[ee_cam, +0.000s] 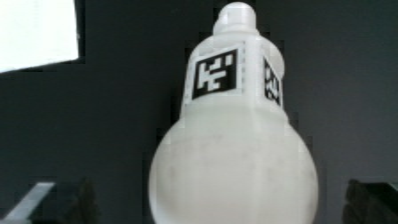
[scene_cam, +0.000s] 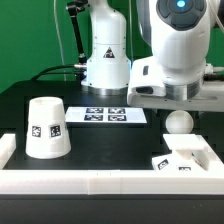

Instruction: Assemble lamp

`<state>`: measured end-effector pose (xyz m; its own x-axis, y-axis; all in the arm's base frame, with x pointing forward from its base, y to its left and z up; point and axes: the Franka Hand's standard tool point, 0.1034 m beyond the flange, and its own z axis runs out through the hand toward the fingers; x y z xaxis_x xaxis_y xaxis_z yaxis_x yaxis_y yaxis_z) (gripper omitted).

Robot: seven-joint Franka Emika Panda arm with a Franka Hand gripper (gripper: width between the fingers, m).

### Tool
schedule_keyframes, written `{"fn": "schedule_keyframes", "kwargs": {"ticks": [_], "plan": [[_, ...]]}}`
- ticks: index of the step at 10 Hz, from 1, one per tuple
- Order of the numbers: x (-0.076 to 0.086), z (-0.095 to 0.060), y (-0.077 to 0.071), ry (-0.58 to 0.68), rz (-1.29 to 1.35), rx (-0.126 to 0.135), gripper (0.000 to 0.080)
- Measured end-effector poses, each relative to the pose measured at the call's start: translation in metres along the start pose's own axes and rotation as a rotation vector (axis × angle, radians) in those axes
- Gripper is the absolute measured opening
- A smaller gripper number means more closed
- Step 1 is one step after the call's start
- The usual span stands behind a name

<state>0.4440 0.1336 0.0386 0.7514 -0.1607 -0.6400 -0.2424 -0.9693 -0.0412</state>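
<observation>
The white bulb (scene_cam: 178, 122) shows as a round ball just under my gripper (scene_cam: 177, 102), near the exterior view's right. In the wrist view the bulb (ee_cam: 231, 150) fills the middle, its tagged stem (ee_cam: 231, 70) pointing away. My gripper (ee_cam: 210, 198) is open: a dark finger (ee_cam: 57, 200) stands on each side of the round end, with a gap to the bulb. The cone shade (scene_cam: 47, 127) stands on the black table at the exterior view's left. The square base (scene_cam: 186, 160) lies at the front right corner.
The marker board (scene_cam: 110, 115) lies flat in the middle, in front of the robot's white pedestal (scene_cam: 105, 60). A white wall (scene_cam: 90, 184) runs along the table's front edge. A bright white patch (ee_cam: 36, 35) shows beyond the bulb in the wrist view.
</observation>
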Motion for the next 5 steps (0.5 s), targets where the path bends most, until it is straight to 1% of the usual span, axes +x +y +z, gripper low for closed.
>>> {"fn": "schedule_keyframes", "kwargs": {"ticks": [2,5], "plan": [[0.0,0.007,-0.002,0.003,-0.002,-0.006,0.0699],[0.002,0.02,0.0,0.005,0.0,-0.01,0.0699]]}}
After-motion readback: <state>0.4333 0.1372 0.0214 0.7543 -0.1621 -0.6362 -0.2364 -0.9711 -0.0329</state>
